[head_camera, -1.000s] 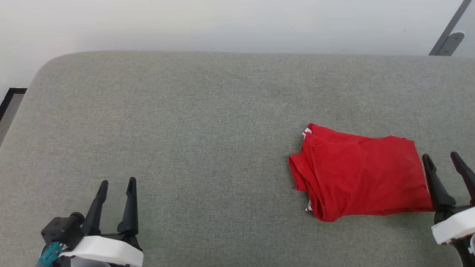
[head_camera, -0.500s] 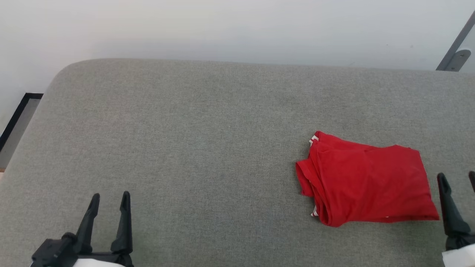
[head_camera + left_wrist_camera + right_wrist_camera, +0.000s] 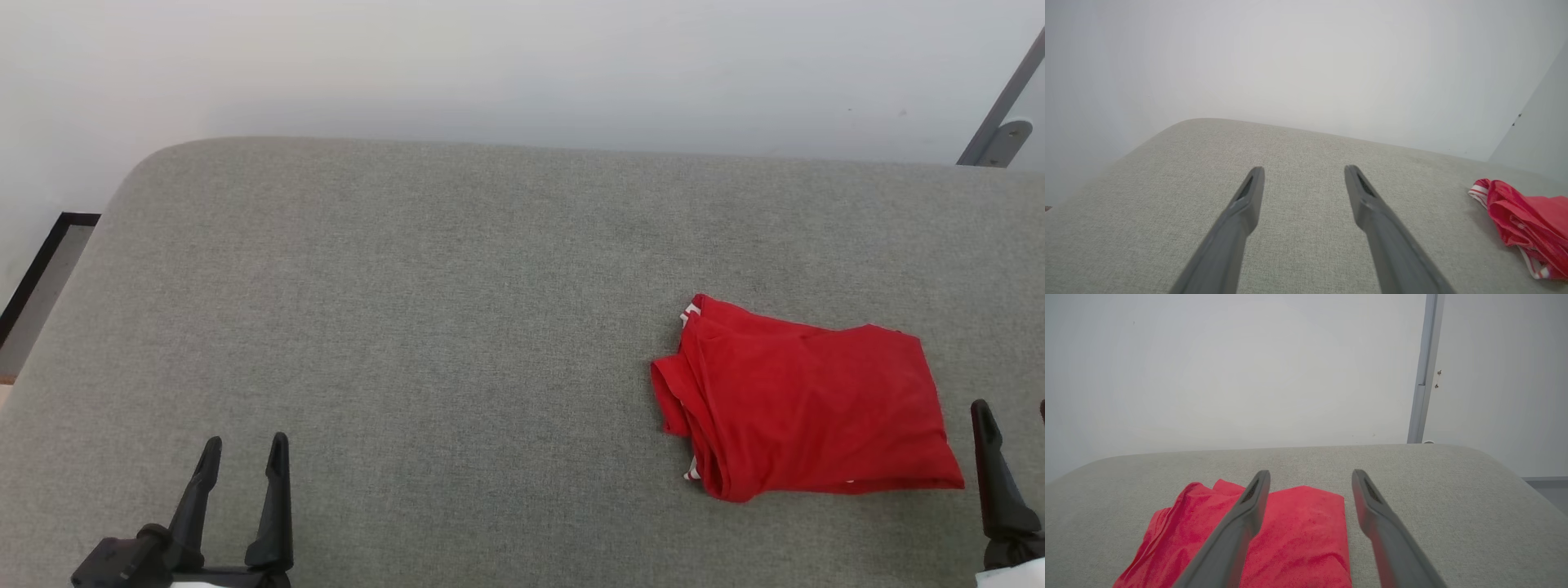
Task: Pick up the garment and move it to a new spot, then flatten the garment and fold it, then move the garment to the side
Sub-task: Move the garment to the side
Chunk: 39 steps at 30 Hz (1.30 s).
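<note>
Garment (image 3: pixel 804 408) folded, just beside right gripper (image 3: pixel 1310 477); grey cushion (image 3: pixel 408 327) stretches wide leftward.

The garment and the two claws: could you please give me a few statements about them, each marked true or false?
1. The garment lies folded on the grey cushioned surface. True.
2. The left claw is shut on the garment. False: it is open, holds nothing and sits well apart from the garment.
3. The right claw is open, with nothing gripped between its fingers. True.
4. The garment lies on the robot's left side. False: it lies on the right, close to the right claw.
5. White-and-red striped trim peeks out at the garment's edge that faces the left claw. True.
</note>
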{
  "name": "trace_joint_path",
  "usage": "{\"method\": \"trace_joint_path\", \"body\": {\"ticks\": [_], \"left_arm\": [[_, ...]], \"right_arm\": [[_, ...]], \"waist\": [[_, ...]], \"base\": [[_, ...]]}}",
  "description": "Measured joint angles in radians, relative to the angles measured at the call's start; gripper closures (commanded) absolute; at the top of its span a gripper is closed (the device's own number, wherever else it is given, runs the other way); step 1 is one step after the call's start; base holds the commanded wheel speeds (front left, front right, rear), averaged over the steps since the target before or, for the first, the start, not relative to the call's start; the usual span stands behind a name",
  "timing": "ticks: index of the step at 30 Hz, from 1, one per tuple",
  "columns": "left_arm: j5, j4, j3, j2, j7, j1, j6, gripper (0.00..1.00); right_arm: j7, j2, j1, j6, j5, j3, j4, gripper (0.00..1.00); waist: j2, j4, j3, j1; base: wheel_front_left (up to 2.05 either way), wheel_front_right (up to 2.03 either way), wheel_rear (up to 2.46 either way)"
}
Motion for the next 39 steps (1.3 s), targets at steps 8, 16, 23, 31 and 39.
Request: {"method": "trace_joint_path", "body": {"ticks": [8, 16, 23, 31, 39], "left_arm": [[-0.004, -0.002, -0.005, -0.002, 0.000, -0.027, 0.000, 0.00], [-0.014, 0.015, -0.036, -0.005, 0.000, -0.125, 0.000, 0.00], [-0.022, 0.021, -0.060, -0.021, 0.000, -0.206, 0.000, 0.00], [-0.031, 0.025, -0.074, -0.035, 0.000, -0.272, 0.000, 0.00], [-0.031, 0.029, -0.078, -0.049, 0.000, -0.317, 0.000, 0.00]], "right_arm": [[0.163, -0.067, -0.045, 0.000, 0.006, 0.018, 0.042, 0.00], [0.558, -0.287, -0.194, 0.000, 0.107, 0.082, 0.089, 0.00], [0.828, -0.374, -0.361, 0.000, 0.247, 0.156, 0.130, 0.00], [0.986, -0.398, -0.442, 0.000, 0.314, 0.258, 0.141, 0.00], [0.998, -0.405, -0.494, 0.003, 0.305, 0.296, 0.156, 0.82]], "waist": [[0.0000, -0.001, 0.031, 0.0000], [0.0000, 0.004, 0.109, 0.0000], [-0.0001, 0.016, 0.197, 0.0000], [-0.0001, 0.044, 0.281, 0.0000], [0.0000, 0.057, 0.350, 0.0001]], "base": [[0.00, 0.00, 0.00], [0.00, 0.00, 0.00], [0.00, 0.00, 0.00], [0.00, 0.00, 0.00], [0.00, 0.00, 0.00]]}}
